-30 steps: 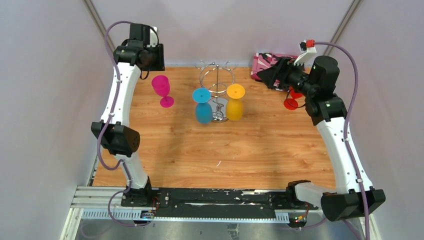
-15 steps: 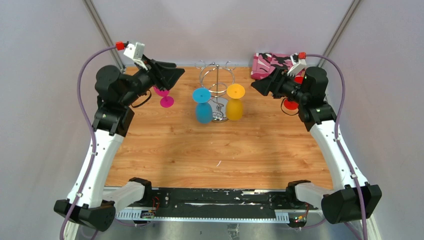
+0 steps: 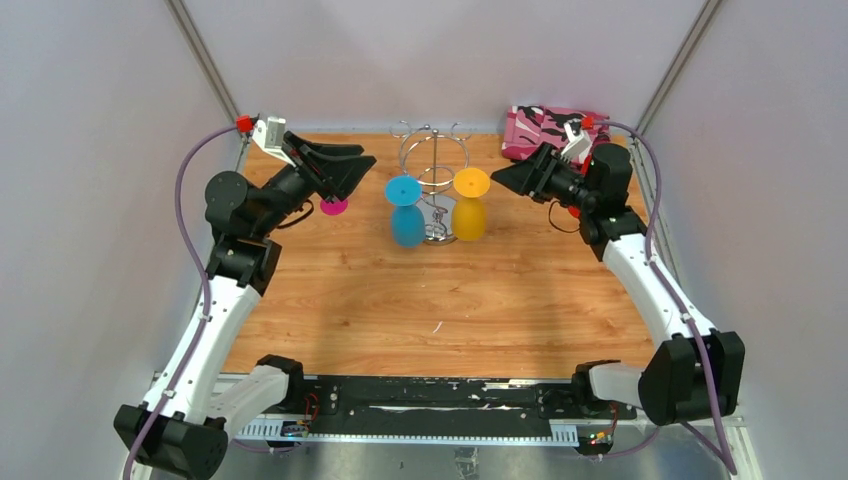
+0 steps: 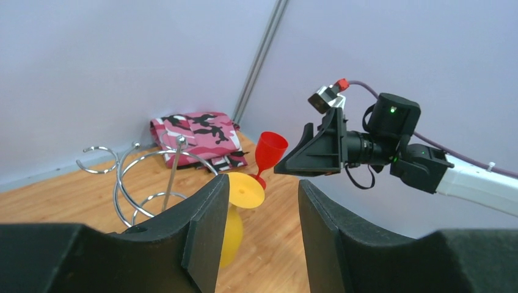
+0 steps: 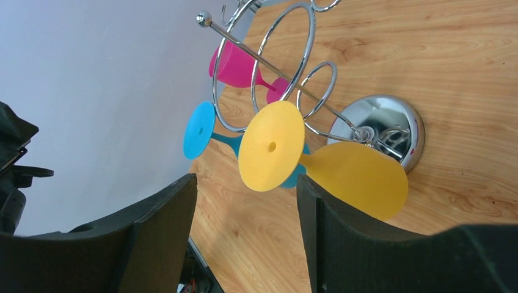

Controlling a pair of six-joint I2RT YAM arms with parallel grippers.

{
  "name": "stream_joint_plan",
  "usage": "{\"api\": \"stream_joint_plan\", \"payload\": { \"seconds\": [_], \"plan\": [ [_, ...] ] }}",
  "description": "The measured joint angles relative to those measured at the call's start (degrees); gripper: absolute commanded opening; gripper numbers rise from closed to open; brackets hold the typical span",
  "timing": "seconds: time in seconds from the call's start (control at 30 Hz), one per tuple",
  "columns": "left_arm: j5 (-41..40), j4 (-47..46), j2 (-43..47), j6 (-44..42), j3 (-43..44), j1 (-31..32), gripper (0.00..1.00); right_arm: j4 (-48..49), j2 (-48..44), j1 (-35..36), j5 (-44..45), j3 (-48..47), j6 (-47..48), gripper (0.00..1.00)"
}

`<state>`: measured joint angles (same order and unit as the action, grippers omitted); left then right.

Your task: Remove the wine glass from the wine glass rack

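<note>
The chrome wine glass rack (image 3: pixel 433 160) stands at the table's back middle on a round mirrored base (image 5: pixel 391 125). A blue glass (image 3: pixel 406 222) and a yellow glass (image 3: pixel 469 215) hang upside down from its arms. My left gripper (image 3: pixel 365 162) is open and empty, just left of the blue glass and pointing at the rack. My right gripper (image 3: pixel 502 180) is open and empty, just right of the yellow glass. In the right wrist view the yellow glass (image 5: pixel 354 177) lies ahead of the open right gripper (image 5: pixel 246 180). The left wrist view shows the yellow glass (image 4: pixel 238 207) past the left gripper (image 4: pixel 262 201).
A magenta glass (image 3: pixel 333 206) stands on the table under the left gripper. A red glass (image 4: pixel 269 149) stands behind the right gripper. A pink camouflage cloth (image 3: pixel 545 125) lies in the back right corner. Grey walls close in on three sides.
My left arm has swung from the back left corner round to point at the rack. My right gripper has moved left, closer to the yellow glass. The glasses have not moved.
</note>
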<state>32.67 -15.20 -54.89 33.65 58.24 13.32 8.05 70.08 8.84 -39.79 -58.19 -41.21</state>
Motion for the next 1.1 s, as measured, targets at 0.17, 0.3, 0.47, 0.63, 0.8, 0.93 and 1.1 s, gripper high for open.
{"api": "stream_joint_plan", "payload": {
  "seconds": [0.17, 0.3, 0.47, 0.63, 0.8, 0.93, 1.1],
  "plan": [
    [0.0, -1.6, 0.0, 0.0, 0.0, 0.0, 0.50, 2.0, 2.6, 0.0, -0.7, 0.0, -1.0, 0.64],
    [-0.1, -1.8, -0.1, 0.0, -0.2, 0.0, 0.50, 2.8, 5.0, 0.0, -1.1, 0.0, -1.5, 0.62],
    [-0.1, -1.8, -0.5, 0.0, -0.2, 0.0, 0.50, 4.5, 7.8, 0.0, -2.3, 0.1, -2.7, 0.60],
    [-0.6, -1.6, -0.6, -0.6, -0.2, 0.0, 0.50, 6.7, 10.3, 0.2, -3.5, 0.3, -4.2, 0.57],
    [-0.8, -1.3, -0.7, -0.9, -0.2, 0.0, 0.49, 8.1, 12.0, 1.3, -4.0, 0.3, -5.4, 0.51],
    [-0.9, -1.2, -0.8, -1.2, -0.2, 0.0, 0.49, 9.0, 12.4, 1.9, -4.5, 0.3, -6.1, 0.48],
    [-0.9, -1.0, -0.9, -1.5, -0.2, 0.0, 0.49, 10.1, 12.6, 1.9, -4.8, 0.2, -7.0, 0.37]
  ]
}}
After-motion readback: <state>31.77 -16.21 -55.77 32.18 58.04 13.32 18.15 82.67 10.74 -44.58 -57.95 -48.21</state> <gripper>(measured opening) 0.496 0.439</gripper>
